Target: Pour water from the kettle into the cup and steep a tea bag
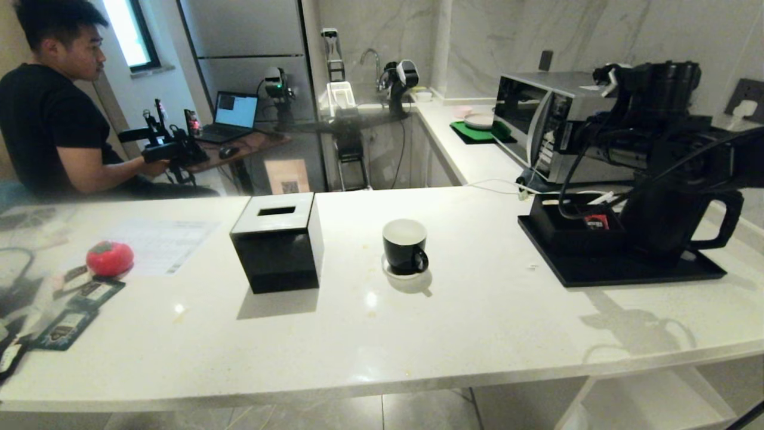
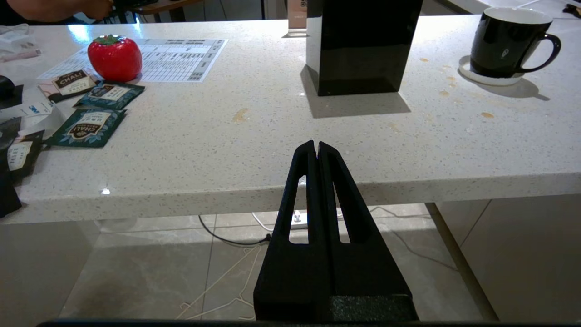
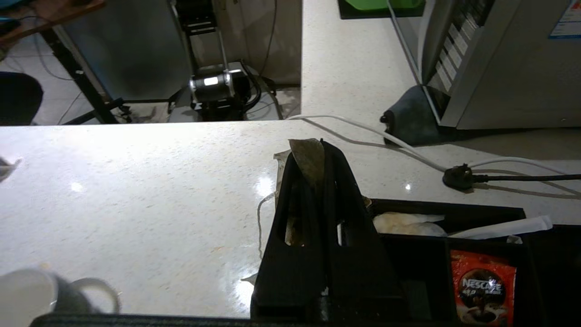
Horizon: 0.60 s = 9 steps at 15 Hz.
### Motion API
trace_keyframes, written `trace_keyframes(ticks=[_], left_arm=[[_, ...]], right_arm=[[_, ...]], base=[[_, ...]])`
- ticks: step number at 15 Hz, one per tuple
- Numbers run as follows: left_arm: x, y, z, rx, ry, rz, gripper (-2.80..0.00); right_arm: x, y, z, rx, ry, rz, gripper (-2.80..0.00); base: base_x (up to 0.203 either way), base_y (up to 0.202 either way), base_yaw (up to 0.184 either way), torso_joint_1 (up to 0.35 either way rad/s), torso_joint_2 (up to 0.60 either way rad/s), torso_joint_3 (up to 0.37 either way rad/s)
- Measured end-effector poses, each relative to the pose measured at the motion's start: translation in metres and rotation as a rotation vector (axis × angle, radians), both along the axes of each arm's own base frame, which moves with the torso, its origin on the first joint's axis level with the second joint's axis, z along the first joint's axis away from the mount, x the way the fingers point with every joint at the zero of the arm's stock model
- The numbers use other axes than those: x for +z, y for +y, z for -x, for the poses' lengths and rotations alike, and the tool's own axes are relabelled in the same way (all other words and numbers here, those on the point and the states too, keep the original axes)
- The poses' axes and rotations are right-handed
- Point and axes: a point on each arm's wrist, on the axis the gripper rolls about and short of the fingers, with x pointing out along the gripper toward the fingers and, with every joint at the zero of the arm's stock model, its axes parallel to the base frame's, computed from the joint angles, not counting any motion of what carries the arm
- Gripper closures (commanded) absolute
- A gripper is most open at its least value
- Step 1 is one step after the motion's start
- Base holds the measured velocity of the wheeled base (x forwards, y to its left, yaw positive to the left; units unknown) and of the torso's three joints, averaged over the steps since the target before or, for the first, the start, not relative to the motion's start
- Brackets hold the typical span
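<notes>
The right gripper (image 3: pixel 317 152) is pinched on the tea bag (image 3: pixel 308 161), whose pale mesh pokes out between the fingertips with its string dangling below, and it hangs over the counter (image 1: pixel 477 310) just off the far-left corner of the black tray (image 1: pixel 597 272). In the head view the right arm sits at about 2 o'clock, up by the kettle (image 1: pixel 662 227), which stands on that tray with its handle toward 3 o'clock. The cup (image 1: pixel 404 245) rests on its saucer (image 1: pixel 397 272) near the middle of the counter, so from the gripper it lies toward 8 o'clock in the head view, well apart, with bare counter between. The bag hangs lengthwise below the fingers, which suits lowering it straight into the cup's open mouth. The left gripper (image 2: pixel 317 147), fingers pressed together and empty, is parked below the counter's near edge; though the cup is reachable from that side, the bag is already in the right one, so the carry is probably its job.
</notes>
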Motion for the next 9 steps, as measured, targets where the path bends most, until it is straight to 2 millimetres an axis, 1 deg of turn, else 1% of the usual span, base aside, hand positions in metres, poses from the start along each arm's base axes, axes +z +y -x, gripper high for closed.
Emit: trace_keyframes(ticks=[4,9], left_arm=[[0.0,0.0,0.0,0.0,0.0,0.0,0.0],[0.0,0.0,0.0,0.0,0.0,0.0,0.0]], right_arm=[[0.009,0.022,0.032,0.066,0.007,0.003,0.0],[0.022,0.057,0.075,0.179,-0.012,0.013,0.0]], base=[[0.0,0.0,0.0,0.0,0.0,0.0],[0.0,0.0,0.0,0.0,0.0,0.0]])
